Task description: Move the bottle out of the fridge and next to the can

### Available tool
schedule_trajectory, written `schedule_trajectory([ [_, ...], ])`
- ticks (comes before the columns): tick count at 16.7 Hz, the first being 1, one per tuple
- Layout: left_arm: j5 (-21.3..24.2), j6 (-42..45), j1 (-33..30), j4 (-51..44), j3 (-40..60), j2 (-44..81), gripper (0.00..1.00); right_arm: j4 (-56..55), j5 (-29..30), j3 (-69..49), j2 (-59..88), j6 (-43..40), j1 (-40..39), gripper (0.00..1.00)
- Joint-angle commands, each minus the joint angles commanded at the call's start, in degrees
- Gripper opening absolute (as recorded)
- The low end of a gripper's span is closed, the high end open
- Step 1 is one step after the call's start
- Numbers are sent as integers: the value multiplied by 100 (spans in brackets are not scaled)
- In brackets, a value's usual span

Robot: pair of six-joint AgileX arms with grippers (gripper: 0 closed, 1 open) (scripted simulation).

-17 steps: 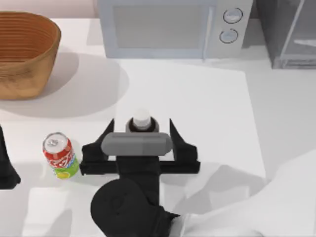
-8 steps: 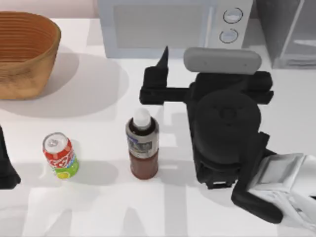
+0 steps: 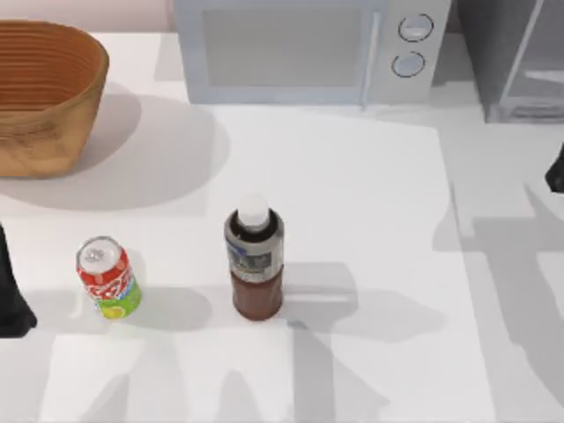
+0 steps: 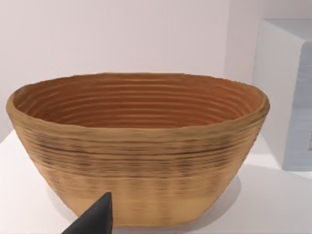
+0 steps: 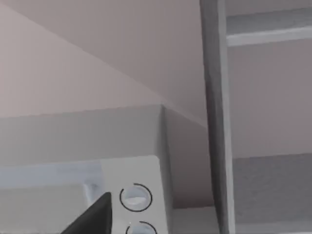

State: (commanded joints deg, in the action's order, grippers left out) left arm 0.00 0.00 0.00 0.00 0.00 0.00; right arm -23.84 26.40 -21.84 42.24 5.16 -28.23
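The bottle (image 3: 256, 261) stands upright on the white table, brown liquid under a white cap, free of any gripper. To its left, a short gap away, stands the red can (image 3: 107, 278). The fridge (image 3: 520, 58) sits at the back right corner, and its light door frame (image 5: 217, 122) rises close in the right wrist view. My right gripper (image 3: 557, 173) is a dark shape at the table's right edge, far from the bottle; one fingertip (image 5: 95, 217) shows with nothing against it. My left gripper (image 3: 11, 304) is parked at the left edge, with one lone fingertip (image 4: 97, 219) showing.
A woven basket (image 3: 44, 92) stands at the back left and looms close in the left wrist view (image 4: 136, 146). A light grey microwave (image 3: 300, 48) with two round knobs (image 5: 135, 197) stands at the back centre, beside the fridge.
My right gripper has let go of the bottle, pulled back toward the microwave, then swung off to the right edge. The bottle stays standing beside the can.
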Motion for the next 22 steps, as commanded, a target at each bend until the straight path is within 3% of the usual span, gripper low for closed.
schedule_trajectory([
  [5, 0, 0, 0, 0, 0, 0, 100, 1420, -1649, 1373, -2726, -301, 1728, 100],
  [9, 0, 0, 0, 0, 0, 0, 100, 2189, -2451, 2031, -3947, -470, 2609, 100],
  [18, 0, 0, 0, 0, 0, 0, 100, 2444, -2623, 2121, -4260, -511, 2813, 100],
  [22, 0, 0, 0, 0, 0, 0, 100, 3303, -2602, 1633, -4846, -516, 2838, 100],
])
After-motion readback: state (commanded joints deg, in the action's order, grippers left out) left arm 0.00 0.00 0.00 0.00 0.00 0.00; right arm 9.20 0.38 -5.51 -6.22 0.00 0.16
